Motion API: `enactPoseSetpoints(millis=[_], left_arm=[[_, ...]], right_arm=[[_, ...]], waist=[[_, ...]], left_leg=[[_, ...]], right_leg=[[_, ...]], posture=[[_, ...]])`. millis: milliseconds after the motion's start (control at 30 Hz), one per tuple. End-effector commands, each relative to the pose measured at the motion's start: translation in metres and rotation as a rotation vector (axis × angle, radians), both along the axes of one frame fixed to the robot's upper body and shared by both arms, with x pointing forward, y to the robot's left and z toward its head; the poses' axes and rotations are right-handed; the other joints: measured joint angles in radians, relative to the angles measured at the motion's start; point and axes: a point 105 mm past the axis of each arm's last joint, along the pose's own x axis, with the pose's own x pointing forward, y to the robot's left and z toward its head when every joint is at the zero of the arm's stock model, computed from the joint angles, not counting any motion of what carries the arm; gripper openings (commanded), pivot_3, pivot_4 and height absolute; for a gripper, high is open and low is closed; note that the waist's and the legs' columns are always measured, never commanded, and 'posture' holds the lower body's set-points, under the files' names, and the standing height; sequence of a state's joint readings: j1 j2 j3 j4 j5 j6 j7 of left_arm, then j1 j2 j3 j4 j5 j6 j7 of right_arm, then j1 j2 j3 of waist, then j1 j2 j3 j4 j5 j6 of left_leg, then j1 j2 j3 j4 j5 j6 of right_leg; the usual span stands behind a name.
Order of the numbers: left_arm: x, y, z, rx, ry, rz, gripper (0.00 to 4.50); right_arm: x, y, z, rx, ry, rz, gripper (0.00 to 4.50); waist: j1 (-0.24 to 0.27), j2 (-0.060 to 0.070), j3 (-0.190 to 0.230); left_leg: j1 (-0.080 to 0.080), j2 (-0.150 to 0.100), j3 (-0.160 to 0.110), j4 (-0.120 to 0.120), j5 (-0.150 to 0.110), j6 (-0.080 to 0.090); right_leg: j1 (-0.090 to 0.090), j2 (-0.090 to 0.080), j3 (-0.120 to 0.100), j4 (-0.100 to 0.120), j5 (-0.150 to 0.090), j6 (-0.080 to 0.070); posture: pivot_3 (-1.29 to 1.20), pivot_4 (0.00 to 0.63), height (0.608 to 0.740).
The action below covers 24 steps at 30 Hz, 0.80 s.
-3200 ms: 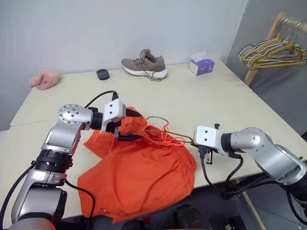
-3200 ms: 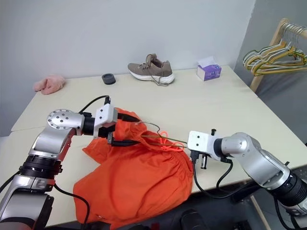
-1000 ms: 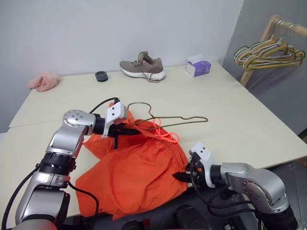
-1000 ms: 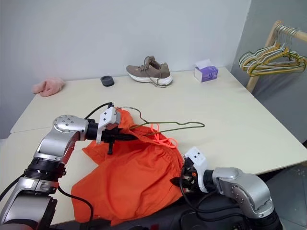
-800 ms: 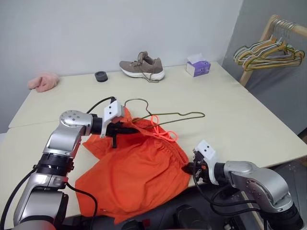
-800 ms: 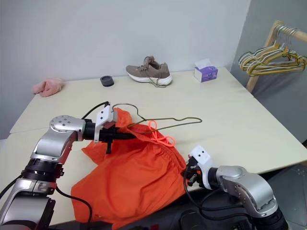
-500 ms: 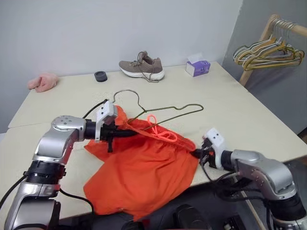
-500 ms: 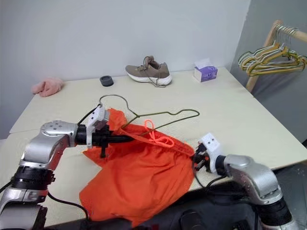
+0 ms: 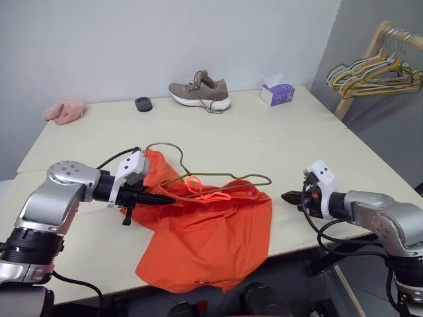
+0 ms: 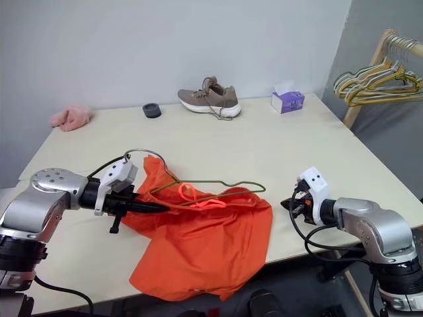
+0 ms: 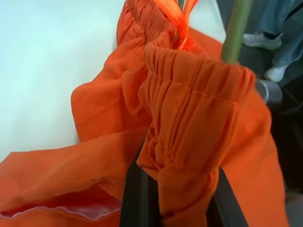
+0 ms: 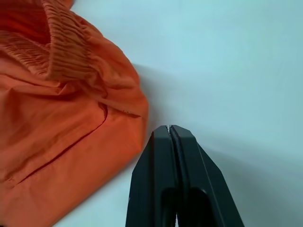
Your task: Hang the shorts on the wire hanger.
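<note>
A: Start at the left. What's at the far edge of the desk?

B: A pink cloth at the back left corner, then a small black ring, a brown shoe and a purple tissue box along the back. It is too small to tell what the ring is.

A: And the left tool?

B: It is clamped on the gathered waistband of the shorts, at their left end. Its fingertips are buried in orange folds, so the exact spot of the pinch is hidden.

A: Where do the shorts lie?

B: Near the front edge, in the middle, with the lower part hanging over the desk's rim. The pink drawstring loops on top of the waistband.

A: The hanger?

B: It lies along the waistband, hook to the left by the left tool. Its lower bar passes under the fabric; in the left wrist view the wire runs into the gathered band, but how far it is threaded I cannot tell.

A: The right tool?

B: Fingers pressed together on nothing, near the right corner of the shorts, apart from the cloth.

A: Further right?

B: A wooden rack with hangers, cut off by the frame.
</note>
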State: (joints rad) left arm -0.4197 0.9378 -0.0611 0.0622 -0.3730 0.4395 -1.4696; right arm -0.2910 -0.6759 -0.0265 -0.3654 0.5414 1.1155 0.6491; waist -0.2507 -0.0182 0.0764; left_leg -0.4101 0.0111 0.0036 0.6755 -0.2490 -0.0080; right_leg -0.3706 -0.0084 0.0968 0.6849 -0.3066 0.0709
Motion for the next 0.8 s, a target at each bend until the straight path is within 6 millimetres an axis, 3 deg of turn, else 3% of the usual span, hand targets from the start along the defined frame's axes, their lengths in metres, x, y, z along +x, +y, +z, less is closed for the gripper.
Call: enactPoseSetpoints(millis=[33, 167, 333, 567, 800], left_arm=[[0.009, -0.001, 0.012, -0.012, -0.065, 0.012, 0.00], [0.016, -0.005, 0.015, -0.037, -0.092, 0.027, 0.00], [0.017, -0.007, 0.015, -0.049, -0.096, 0.032, 0.00], [0.020, -0.009, 0.017, -0.056, -0.105, 0.036, 0.00], [0.021, -0.011, 0.016, -0.062, -0.106, 0.033, 0.00]], right_arm=[[-0.004, 0.012, 0.016, -0.041, -0.116, 0.096, 0.06], [0.000, 0.015, 0.017, -0.080, -0.214, 0.077, 0.60], [-0.002, 0.028, 0.013, -0.104, -0.270, 0.118, 2.22], [0.007, 0.042, -0.002, -0.089, -0.210, 0.111, 4.48], [0.032, 0.056, -0.020, -0.094, -0.186, 0.062, 4.48]], waist=[[0.001, 0.000, 0.000], [0.001, 0.000, 0.000], [-0.002, 0.000, 0.000], [0.000, 0.000, 0.000], [-0.001, 0.000, 0.000]], left_leg=[[0.000, 0.000, 0.000, 0.000, 0.000, 0.000], [-0.002, 0.000, -0.001, 0.000, 0.000, 0.000], [-0.004, 0.000, -0.001, 0.000, 0.000, 0.000], [-0.004, 0.000, -0.001, 0.000, 0.000, 0.000], [-0.004, 0.000, -0.001, 0.000, 0.000, 0.000]], right_leg=[[0.000, 0.000, 0.000, 0.000, 0.000, 0.000], [-0.001, 0.000, -0.001, -0.002, 0.000, 0.000], [-0.003, -0.001, -0.001, -0.002, 0.002, -0.003], [-0.002, 0.000, -0.001, -0.002, 0.002, -0.003], [-0.003, 0.000, -0.001, -0.002, 0.003, -0.004]], posture=[[-0.24, 0.038, 0.740], [-0.24, 0.040, 0.740], [-0.24, 0.040, 0.740], [-0.25, 0.037, 0.740], [-0.24, 0.035, 0.740]])
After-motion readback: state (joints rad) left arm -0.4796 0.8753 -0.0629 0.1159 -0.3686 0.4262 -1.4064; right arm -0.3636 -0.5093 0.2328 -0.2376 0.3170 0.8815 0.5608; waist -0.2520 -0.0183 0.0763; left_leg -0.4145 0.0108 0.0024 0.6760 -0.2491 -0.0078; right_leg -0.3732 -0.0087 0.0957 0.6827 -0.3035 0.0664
